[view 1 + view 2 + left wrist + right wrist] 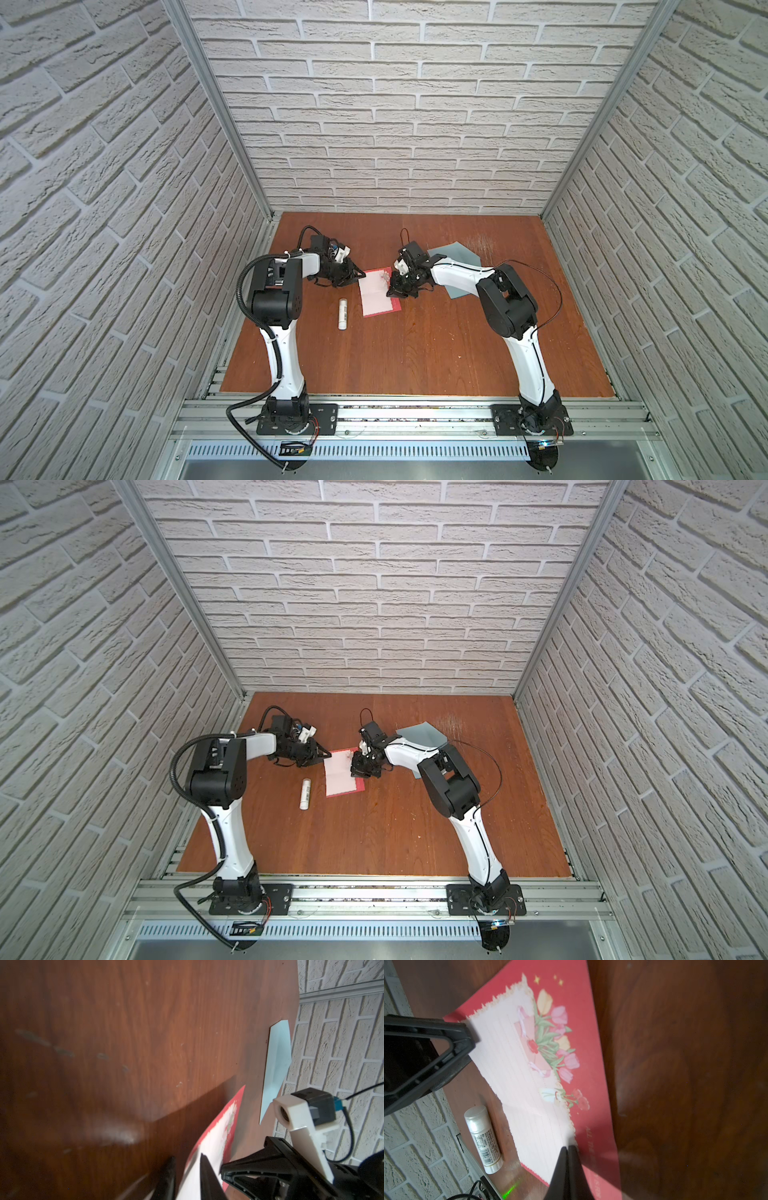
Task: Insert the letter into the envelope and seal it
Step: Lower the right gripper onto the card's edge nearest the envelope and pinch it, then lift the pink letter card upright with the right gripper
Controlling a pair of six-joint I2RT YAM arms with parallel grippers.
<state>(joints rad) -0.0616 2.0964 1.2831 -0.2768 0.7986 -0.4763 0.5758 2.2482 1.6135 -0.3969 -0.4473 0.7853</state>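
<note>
In both top views the letter [376, 297] lies flat near the middle of the desk [415, 353]. The envelope [455, 253] is toward the far edge, partly under the right arm and apart from the letter. The left gripper [360, 274] meets the letter's far left corner. The right gripper [355, 773] rests on its right edge.

In the left wrist view the fingers [207, 1178] stand slightly apart astride the raised paper. I cannot tell whether they pinch it.

In the right wrist view the right gripper's fingers [571, 1167] are pressed together, tips down on the letter and holding nothing. A white stick [483, 1136] lies just beside the letter's left edge.

The step looks like securing the corner. The right tips should pin the sheet while the left closes fully. The lift should be gentle so the paper does not crease or brush the stick.
</note>
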